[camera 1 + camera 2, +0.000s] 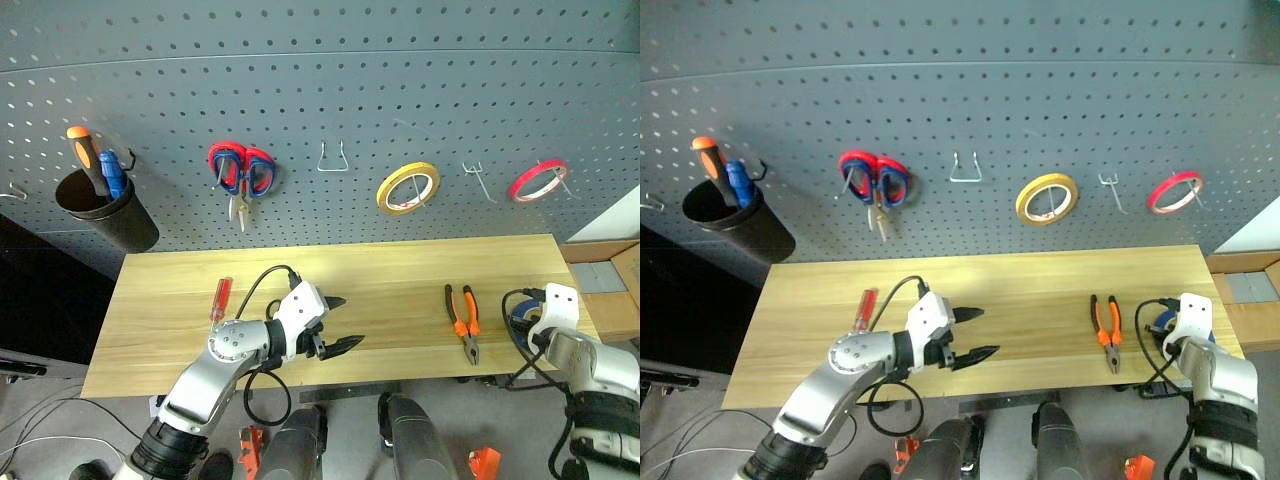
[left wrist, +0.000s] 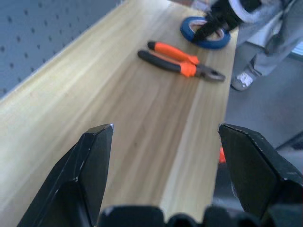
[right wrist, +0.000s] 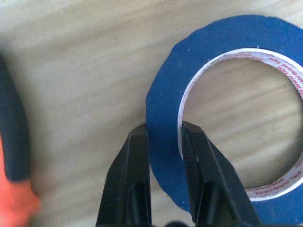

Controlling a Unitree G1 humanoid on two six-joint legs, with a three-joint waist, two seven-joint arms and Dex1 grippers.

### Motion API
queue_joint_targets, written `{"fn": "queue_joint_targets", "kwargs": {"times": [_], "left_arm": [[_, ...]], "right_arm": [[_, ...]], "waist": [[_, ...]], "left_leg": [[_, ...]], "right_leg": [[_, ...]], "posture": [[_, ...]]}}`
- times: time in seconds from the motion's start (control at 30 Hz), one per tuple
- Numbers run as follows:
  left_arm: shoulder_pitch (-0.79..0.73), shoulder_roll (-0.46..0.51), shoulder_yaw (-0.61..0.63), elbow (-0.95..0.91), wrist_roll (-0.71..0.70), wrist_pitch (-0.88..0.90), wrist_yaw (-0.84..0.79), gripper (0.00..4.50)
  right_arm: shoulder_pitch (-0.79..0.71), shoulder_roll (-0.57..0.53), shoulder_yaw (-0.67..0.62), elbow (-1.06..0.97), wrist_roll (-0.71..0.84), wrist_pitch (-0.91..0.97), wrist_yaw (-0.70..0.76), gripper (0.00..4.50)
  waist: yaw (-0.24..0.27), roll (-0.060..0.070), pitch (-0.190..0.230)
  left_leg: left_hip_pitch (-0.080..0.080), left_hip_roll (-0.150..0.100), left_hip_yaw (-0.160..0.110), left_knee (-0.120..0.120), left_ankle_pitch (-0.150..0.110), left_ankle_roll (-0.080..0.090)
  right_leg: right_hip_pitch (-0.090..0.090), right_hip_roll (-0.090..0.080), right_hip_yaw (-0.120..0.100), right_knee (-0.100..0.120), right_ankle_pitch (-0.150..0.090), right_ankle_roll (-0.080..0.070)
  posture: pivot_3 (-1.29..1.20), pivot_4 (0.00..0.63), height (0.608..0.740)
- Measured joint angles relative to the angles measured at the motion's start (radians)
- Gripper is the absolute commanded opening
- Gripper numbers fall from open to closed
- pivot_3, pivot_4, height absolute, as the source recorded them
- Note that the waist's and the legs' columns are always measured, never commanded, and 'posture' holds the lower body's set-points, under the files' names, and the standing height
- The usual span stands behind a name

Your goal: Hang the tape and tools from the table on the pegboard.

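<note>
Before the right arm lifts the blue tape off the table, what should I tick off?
1. Right gripper shut across the blue tape band, one finger inside the ring: ok.
2. Tape lifted off the table: not yet.
3. Pliers apart from the tape: ok.
4. Free hook on the pegboard between the yellow tape and red tape: ok.
5. Left gripper open, holding nothing, away from the tape: ok.

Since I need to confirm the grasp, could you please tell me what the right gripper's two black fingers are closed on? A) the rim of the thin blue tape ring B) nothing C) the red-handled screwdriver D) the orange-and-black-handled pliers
A: in the right wrist view the right gripper pinches the band of the thin blue tape ring, one finger outside and one inside its hole.
</note>
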Motion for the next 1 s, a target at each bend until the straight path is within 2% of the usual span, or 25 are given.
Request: {"fn": "queue_joint_targets", "kwargs": {"times": [0.13, 0.3, 0.4, 0.5, 0.67, 1.0], "left_arm": [[-0.052, -0.052, 0.007, 0.082, 0.000, -0.052, 0.020, 3.80], [-0.138, -0.125, 0.092, 0.144, -0.029, -0.113, 0.068, 3.80], [-0.156, -0.125, 0.118, 0.172, -0.029, -0.155, 0.069, 3.80], [-0.160, -0.126, 0.123, 0.209, -0.021, -0.220, 0.074, 3.80], [-0.176, -0.112, 0.176, 0.209, -0.041, -0.267, 0.080, 3.80], [-0.119, -0.080, 0.195, 0.078, -0.066, -0.198, 0.102, 3.80]], "right_arm": [[0.093, 0.002, -0.021, -0.300, 0.024, -0.032, 0.017, 0.35], [0.290, 0.060, -0.025, -0.791, 0.215, -0.165, 0.191, 0.35], [0.275, 0.061, 0.001, -0.888, 0.241, -0.210, 0.210, 0.35], [0.184, 0.054, 0.072, -0.892, 0.234, -0.219, 0.203, 0.35], [0.046, 0.038, 0.111, -0.811, 0.228, -0.247, 0.194, 0.35], [-0.113, 0.041, 0.213, -0.502, 0.176, -0.394, 0.267, 0.35]], "waist": [[-0.015, 0.000, 0.000], [-0.039, 0.000, 0.000], [-0.062, -0.002, -0.002], [-0.081, -0.003, -0.002], [-0.086, -0.004, -0.003], [-0.079, -0.004, -0.006]], "left_leg": [[-0.001, 0.001, 0.002, 0.001, 0.000, 0.000], [-0.002, 0.003, 0.002, 0.001, 0.000, -0.002], [0.000, 0.002, 0.006, 0.003, 0.000, -0.001], [0.000, 0.002, 0.007, 0.004, 0.001, 0.000], [0.000, 0.002, 0.005, 0.003, 0.002, -0.001], [-0.009, 0.002, 0.008, 0.005, 0.002, -0.001]], "right_leg": [[-0.002, 0.001, 0.001, 0.000, 0.002, 0.004], [-0.002, 0.003, 0.000, 0.000, 0.003, 0.006], [-0.001, 0.002, 0.000, -0.001, 0.005, 0.009], [-0.001, 0.002, 0.002, 0.000, 0.007, 0.010], [-0.003, 0.003, 0.000, 0.001, 0.007, 0.009], [-0.013, 0.002, 0.001, 0.002, 0.008, 0.008]], "posture": [[-0.31, 0.287, 0.740], [-0.37, 0.277, 0.740], [-0.37, 0.268, 0.740], [-0.35, 0.263, 0.740], [-0.32, 0.242, 0.740], [-0.22, 0.209, 0.740]]}}
